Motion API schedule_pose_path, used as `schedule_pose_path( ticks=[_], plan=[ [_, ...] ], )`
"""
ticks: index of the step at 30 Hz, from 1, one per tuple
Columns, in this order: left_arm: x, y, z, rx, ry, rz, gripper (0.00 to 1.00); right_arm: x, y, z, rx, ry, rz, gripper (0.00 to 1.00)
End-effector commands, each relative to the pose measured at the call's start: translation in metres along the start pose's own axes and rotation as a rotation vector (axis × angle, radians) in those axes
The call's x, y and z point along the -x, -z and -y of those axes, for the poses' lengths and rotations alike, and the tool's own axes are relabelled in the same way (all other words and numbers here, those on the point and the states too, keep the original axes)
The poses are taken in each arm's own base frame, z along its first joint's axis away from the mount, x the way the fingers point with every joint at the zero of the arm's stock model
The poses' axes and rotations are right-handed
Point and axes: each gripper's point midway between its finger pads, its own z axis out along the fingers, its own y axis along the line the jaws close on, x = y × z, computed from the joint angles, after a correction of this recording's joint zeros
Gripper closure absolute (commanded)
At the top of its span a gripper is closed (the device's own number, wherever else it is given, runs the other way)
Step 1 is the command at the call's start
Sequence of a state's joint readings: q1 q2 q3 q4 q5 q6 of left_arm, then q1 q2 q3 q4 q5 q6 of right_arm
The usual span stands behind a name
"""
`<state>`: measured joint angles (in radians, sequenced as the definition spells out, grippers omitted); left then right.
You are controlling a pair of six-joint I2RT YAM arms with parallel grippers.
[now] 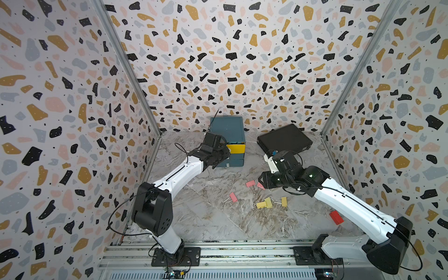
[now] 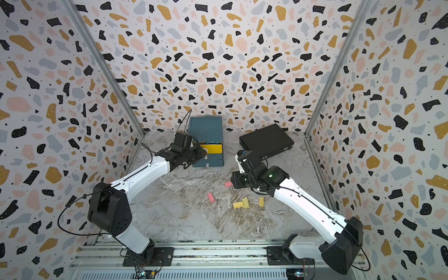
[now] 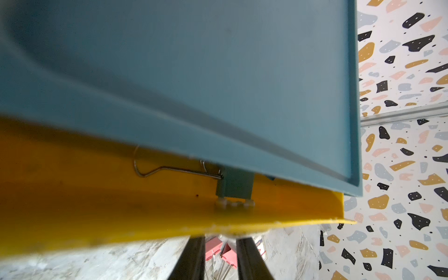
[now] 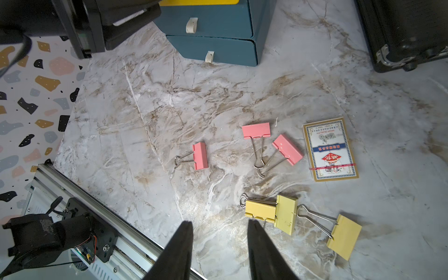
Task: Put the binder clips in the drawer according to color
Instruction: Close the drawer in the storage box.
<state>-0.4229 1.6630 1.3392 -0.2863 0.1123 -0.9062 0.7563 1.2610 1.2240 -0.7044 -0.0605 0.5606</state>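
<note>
The teal drawer (image 1: 226, 128) chest stands at the back, its yellow top drawer (image 2: 213, 148) pulled partly out. A teal binder clip (image 3: 235, 185) with a wire handle lies inside it. My left gripper (image 3: 220, 238) sits at the yellow front, partly open by its white pull tab. Three pink binder clips (image 4: 200, 156) (image 4: 256, 130) (image 4: 287, 149) and three yellow ones (image 4: 260, 209) (image 4: 286, 214) (image 4: 344, 236) lie on the marble. My right gripper (image 4: 219, 224) hovers open above the table beside the yellow clips, with nothing between its fingers. In both top views it hangs over the pink clips (image 1: 249, 184).
A flat black case (image 1: 284, 140) lies at the back right. A red block (image 1: 336, 217) sits by the right arm. A printed card box (image 4: 331, 150) lies next to the pink clips. The two lower teal drawers (image 4: 213, 51) are closed. A metal rail (image 1: 218, 252) runs along the front.
</note>
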Motion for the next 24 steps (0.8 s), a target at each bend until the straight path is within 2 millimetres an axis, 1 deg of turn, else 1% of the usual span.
schedule_pose_path(
  ticks=[1, 5, 10, 12, 14, 16, 18, 21, 24],
  plan=[
    [0.028, 0.003, 0.017, -0.037, -0.013, 0.083, 0.73, 0.003, 0.012, 0.001, 0.003, 0.003, 0.027, 0.58],
    [0.035, -0.003, 0.018, -0.031, -0.009, 0.085, 0.73, 0.002, 0.013, 0.002, 0.002, 0.001, 0.027, 0.57],
    [0.040, -0.002, 0.015, -0.020, 0.001, 0.099, 0.72, 0.001, 0.012, 0.004, 0.002, 0.000, 0.025, 0.58],
    [0.041, 0.000, 0.016, -0.029, 0.003, 0.100, 0.72, 0.000, 0.012, 0.004, 0.003, -0.001, 0.022, 0.57],
    [0.040, 0.008, 0.015, -0.038, 0.012, 0.116, 0.69, -0.001, 0.013, 0.005, -0.002, -0.001, 0.025, 0.57],
    [0.033, 0.017, 0.008, -0.050, 0.059, 0.129, 0.59, -0.002, 0.012, 0.008, -0.010, -0.002, 0.025, 0.58],
    [0.025, 0.021, -0.001, -0.090, 0.134, 0.157, 0.52, -0.004, 0.011, 0.010, -0.014, -0.004, 0.025, 0.57],
    [0.007, 0.011, -0.014, -0.165, 0.259, 0.143, 0.48, -0.008, 0.005, 0.013, -0.008, -0.016, 0.014, 0.58],
    [-0.001, -0.007, -0.016, -0.247, 0.359, 0.124, 0.46, -0.009, 0.003, 0.013, 0.000, -0.023, 0.008, 0.58]
  ],
)
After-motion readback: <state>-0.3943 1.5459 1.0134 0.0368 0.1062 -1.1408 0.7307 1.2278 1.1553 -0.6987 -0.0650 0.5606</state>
